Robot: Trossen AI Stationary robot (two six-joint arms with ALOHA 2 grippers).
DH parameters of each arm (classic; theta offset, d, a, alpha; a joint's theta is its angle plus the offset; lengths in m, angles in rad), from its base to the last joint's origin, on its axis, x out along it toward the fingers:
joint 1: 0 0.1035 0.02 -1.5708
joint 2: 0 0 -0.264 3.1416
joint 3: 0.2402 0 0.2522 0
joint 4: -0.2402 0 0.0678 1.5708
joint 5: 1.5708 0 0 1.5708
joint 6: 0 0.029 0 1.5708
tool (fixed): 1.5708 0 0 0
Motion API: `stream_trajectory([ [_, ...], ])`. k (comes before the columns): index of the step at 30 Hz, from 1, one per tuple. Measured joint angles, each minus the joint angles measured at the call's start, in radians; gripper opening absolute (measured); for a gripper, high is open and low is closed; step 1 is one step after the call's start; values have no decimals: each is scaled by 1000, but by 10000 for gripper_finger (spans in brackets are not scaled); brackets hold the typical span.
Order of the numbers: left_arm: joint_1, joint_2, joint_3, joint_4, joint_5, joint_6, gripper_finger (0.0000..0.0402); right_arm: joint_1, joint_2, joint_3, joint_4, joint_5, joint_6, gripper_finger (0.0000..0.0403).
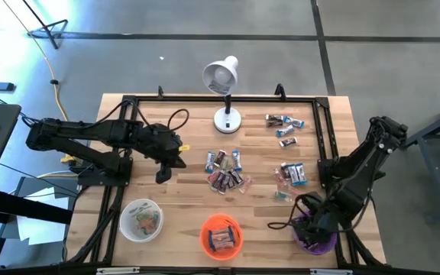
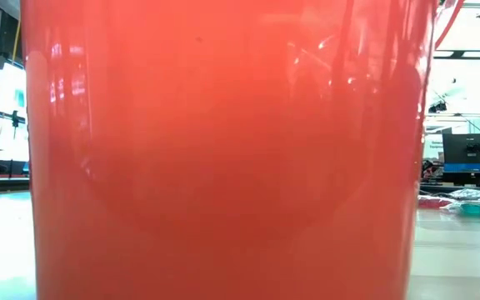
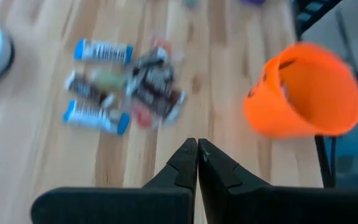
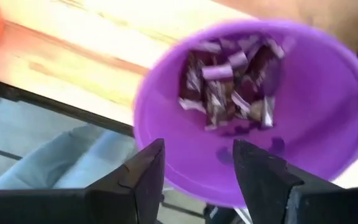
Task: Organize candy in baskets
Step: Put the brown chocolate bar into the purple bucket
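1. We see the right tool (image 4: pixel 196 177) over the purple basket (image 1: pixel 314 235) at five o'clock on the counter (image 1: pixel 189 153), jaws spread and empty; dark-wrapped candies (image 4: pixel 232 78) lie inside it.
2. The orange basket (image 1: pixel 221 235) at six and the white basket (image 1: pixel 141 219) at seven each hold some candy.
3. We judge the task partly done: loose candy (image 1: pixel 226 169) remains at the centre, with more at one and three o'clock.
4. The left tool (image 3: pixel 197 163), shut and empty, is moving just left of the centre.
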Motion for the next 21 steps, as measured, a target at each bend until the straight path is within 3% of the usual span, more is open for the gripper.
stream_trajectory([
  [7,2,23,0,237,25,73,32,-35,0,0,3,5,-70,172],
  [16,3,160,0,345,20,274,105,-39,0,0,-36,4,-126,172],
  [18,3,212,-1,364,-11,308,116,-39,0,0,-67,3,-132,172],
  [21,3,291,-1,430,-135,379,125,-39,0,0,-125,-7,-175,172],
])
